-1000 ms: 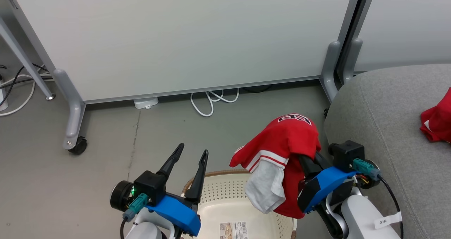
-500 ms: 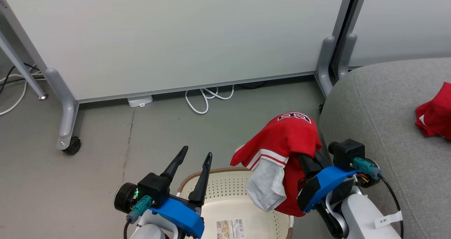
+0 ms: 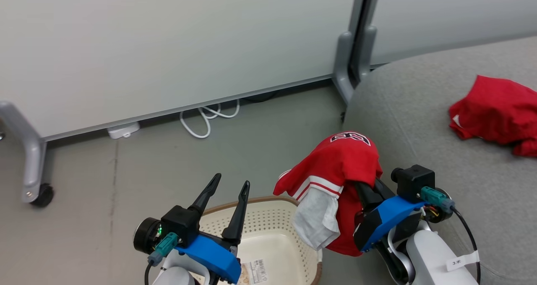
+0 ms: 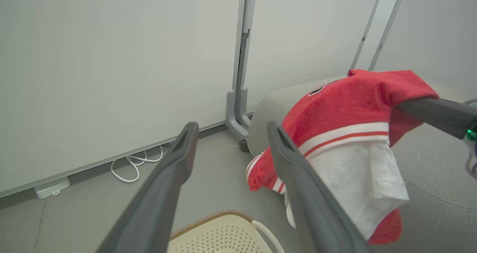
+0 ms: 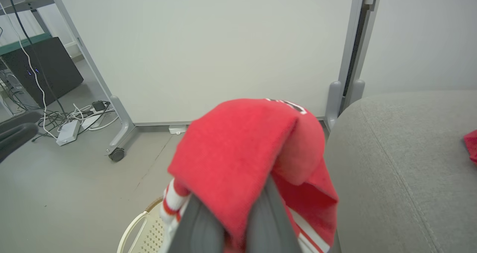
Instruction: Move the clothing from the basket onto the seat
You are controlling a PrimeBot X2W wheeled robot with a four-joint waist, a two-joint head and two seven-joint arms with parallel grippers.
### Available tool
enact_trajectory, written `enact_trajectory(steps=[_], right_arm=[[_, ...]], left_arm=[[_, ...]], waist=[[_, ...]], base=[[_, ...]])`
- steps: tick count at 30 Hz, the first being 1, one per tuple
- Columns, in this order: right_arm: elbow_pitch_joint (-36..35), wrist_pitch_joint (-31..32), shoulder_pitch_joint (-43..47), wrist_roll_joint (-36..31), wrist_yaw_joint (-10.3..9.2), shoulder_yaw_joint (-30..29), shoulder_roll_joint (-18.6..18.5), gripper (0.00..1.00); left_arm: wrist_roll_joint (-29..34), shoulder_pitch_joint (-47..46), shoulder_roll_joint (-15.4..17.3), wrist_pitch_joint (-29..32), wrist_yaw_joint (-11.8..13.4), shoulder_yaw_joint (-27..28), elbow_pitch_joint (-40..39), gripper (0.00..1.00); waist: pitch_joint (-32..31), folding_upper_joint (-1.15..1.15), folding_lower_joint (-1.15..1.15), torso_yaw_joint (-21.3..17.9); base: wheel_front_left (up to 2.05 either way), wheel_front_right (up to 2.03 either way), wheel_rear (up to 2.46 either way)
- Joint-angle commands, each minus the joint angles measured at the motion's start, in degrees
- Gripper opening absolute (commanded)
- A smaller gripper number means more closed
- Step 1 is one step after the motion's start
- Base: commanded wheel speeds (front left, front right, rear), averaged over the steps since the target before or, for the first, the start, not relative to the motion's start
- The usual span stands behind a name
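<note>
Gripping one jersey (image 3: 340,162), right claw (image 3: 362,189) — one garment (image 3: 495,113) on seat (image 3: 413,125)

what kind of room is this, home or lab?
Probably a lab or office mock-up, not a home: rolling partition panels, loose cables on a bare grey floor, and one grey seat beside them.

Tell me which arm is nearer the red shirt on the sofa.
Right. The right arm, holding the jersey, is beside the sofa; the left arm hovers over the basket, farther from the shirt.
</note>
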Motion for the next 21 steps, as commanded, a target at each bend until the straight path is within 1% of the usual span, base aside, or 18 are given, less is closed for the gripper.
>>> enact_trajectory(steps=[1, 13, 21], right_arm=[[0.0, -0.3, -0.4, 0.1, 0.01, -0.1, -0.1, 0.00], [0.1, -0.6, -0.2, 0.1, 0.01, -0.9, -0.1, 0.00], [-0.3, -0.8, 0.4, 0.2, 0.02, -1.5, -0.1, 0.00]], left_arm=[[0.0, -0.6, -0.1, -0.3, -0.2, 0.2, -0.2, 1.00], [-0.1, -0.6, -0.3, -0.3, -0.1, -0.4, 0.1, 1.00], [0.1, -1.0, -0.2, -0.3, -0.1, -0.3, 0.0, 1.00]], waist=[[0.6, 0.00, 0.00, -2.7], [1.0, 0.00, 0.00, -12.6], [1.7, 0.00, 0.00, -17.0]], base=[[0.00, 0.00, 0.00], [0.00, 0.00, 0.00], [0.00, 0.00, 0.00]])
